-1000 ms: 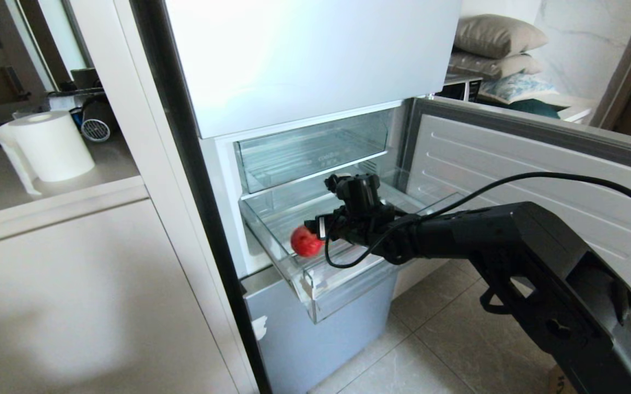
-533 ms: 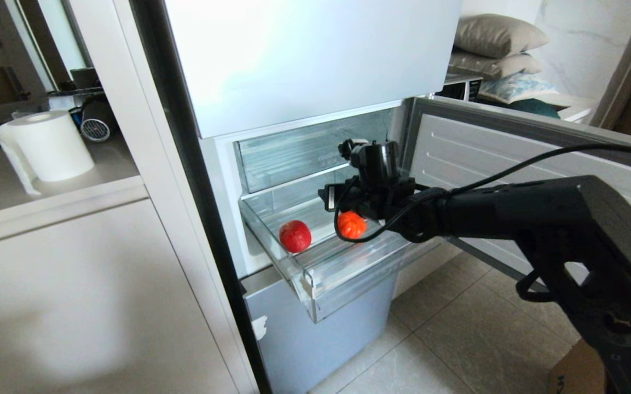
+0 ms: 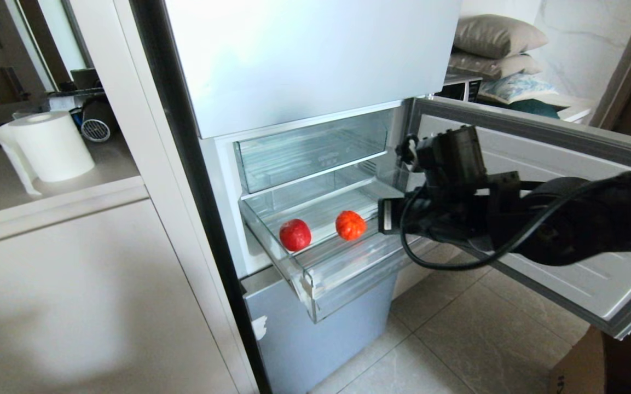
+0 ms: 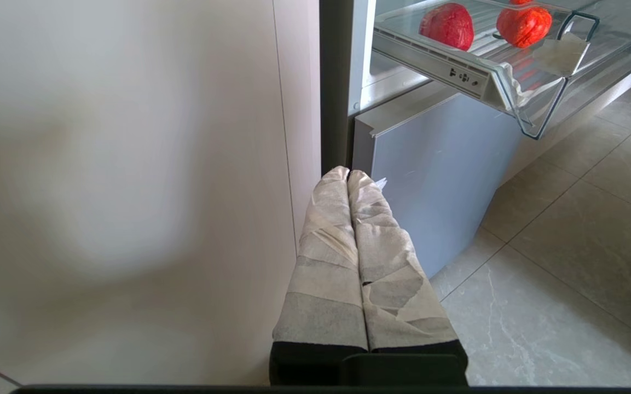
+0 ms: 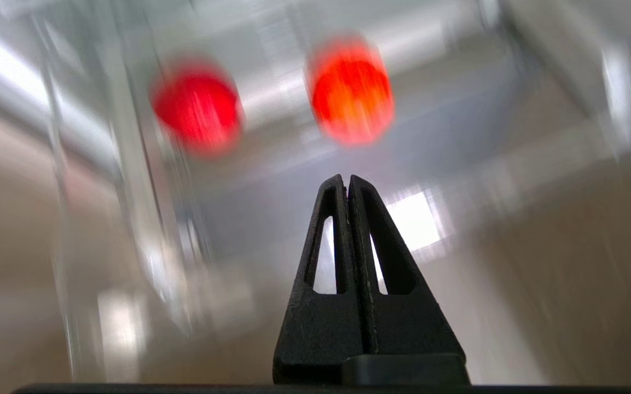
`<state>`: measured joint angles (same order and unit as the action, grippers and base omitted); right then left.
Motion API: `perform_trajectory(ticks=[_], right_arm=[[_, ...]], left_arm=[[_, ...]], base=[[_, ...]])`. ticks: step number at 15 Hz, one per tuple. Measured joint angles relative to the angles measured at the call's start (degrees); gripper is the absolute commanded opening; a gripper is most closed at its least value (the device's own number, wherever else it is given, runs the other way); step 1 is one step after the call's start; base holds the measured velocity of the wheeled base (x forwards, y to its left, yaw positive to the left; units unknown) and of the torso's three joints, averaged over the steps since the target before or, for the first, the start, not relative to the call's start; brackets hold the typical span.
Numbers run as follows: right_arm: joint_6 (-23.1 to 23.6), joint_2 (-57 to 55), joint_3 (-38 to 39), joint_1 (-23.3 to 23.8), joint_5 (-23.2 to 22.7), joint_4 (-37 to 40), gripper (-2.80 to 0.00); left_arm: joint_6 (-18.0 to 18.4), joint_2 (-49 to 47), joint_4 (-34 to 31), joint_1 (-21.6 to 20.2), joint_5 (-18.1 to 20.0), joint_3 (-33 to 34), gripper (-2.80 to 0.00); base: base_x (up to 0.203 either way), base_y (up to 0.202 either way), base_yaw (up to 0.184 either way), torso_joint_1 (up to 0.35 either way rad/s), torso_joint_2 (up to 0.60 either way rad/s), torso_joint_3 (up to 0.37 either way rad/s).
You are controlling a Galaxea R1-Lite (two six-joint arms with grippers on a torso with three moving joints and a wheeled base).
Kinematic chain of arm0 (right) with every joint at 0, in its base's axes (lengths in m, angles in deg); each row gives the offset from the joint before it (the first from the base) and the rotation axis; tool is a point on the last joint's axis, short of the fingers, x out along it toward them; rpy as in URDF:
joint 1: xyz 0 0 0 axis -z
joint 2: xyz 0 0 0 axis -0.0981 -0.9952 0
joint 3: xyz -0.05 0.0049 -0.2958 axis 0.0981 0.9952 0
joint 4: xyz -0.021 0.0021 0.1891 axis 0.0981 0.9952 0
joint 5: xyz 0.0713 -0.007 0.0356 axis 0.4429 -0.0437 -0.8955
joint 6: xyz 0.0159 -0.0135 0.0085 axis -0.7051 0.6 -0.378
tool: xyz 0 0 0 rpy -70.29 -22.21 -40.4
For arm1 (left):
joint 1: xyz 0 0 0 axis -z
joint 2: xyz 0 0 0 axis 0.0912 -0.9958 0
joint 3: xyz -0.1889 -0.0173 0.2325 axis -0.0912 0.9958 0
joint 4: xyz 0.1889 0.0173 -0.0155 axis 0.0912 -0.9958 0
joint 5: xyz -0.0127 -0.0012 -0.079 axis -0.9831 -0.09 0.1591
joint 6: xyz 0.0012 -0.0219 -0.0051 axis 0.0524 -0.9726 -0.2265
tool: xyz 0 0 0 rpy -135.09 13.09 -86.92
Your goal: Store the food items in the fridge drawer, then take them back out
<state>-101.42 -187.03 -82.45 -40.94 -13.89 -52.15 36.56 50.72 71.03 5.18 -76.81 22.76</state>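
- Fridge (image 3: 304, 60): pale blue-silver fronts, black side edge. The middle compartment's door (image 3: 539, 180) stands swung open to the robot's right.
- Fridge drawer (image 3: 315, 276): the lower of two clear bins, pulled out past the fridge front. The shorter clear bin (image 3: 310, 148) above it sits back in the compartment.
- Food items: two lie on the ribbed floor of the fridge drawer. A red round fruit (image 3: 295, 235) sits toward the left side; an orange-red fruit (image 3: 350, 225) sits just beside it to the right. The two are apart, not touching.
- Right gripper (image 5: 346, 183): fingers pressed together, holding nothing. In the head view its arm (image 3: 567, 224) hangs level outside the drawer, to the right of the orange-red fruit and clear of it. The wrist view is blurred; both fruits show ahead of the fingertips.
- Left gripper (image 4: 347, 174): tape-wrapped fingers together, empty, held back from the fridge, out of the head view.
- Surroundings: beige cabinet (image 3: 74, 301) to the left, a paper towel roll (image 3: 52, 145) on its surface, tiled floor (image 3: 457, 339), pillows (image 3: 498, 35) behind the door.
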Motion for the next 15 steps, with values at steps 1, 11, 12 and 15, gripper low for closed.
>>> perform_trajectory(ticks=[1,11,12,15], right_arm=[[-1.20,3.49,3.89,-0.08,0.10,1.74,-2.80],[-3.03,6.65,20.46,0.44,-9.77,-1.64,-2.80],[-2.81,4.27,20.46,0.53,-9.85,-5.02,-2.80],[-2.58,-3.77,17.90,0.80,-10.01,-10.75,-2.80]], left_arm=[[0.00,0.00,0.00,0.00,0.00,0.00,-2.80],[0.00,0.00,0.00,0.01,0.00,0.00,-2.80],[0.00,0.00,0.00,0.00,0.00,0.00,-2.80],[0.00,0.00,-0.01,-0.01,0.00,0.00,-2.80]], base=[[0.000,0.000,0.000,0.000,0.00,0.000],[0.000,0.000,0.000,0.000,0.00,0.000],[0.000,0.000,0.000,0.000,0.00,0.000],[0.000,0.000,0.000,0.000,0.00,0.000]])
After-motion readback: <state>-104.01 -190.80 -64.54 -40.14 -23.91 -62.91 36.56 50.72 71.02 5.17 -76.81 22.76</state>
